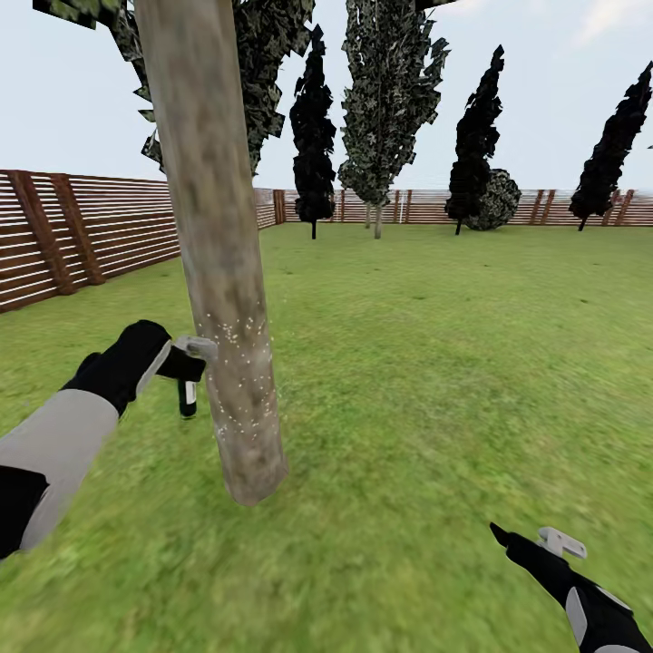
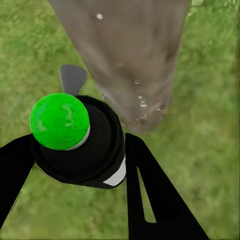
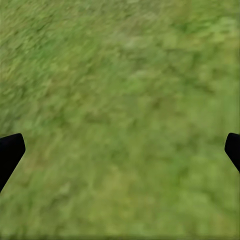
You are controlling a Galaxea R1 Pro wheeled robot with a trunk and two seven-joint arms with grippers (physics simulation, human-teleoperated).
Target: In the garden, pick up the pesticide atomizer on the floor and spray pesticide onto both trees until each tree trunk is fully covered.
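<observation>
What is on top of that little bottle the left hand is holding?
A round bright green cap sits on top of the dark bottle, seen in the left wrist view. The left hand covers the bottle's upper part in the head view, so any nozzle is hidden.

A brown slatted wooden fence (image 1: 82, 231) runs along the left edge of the lawn and continues across the far end. Four column-shaped trees (image 1: 313, 136), leafy almost to the ground, stand in a row near the far fence, with a round bush (image 1: 497, 199) beside the third. A pale, lightly clouded sky (image 1: 544, 82) shows above the fence line.
</observation>
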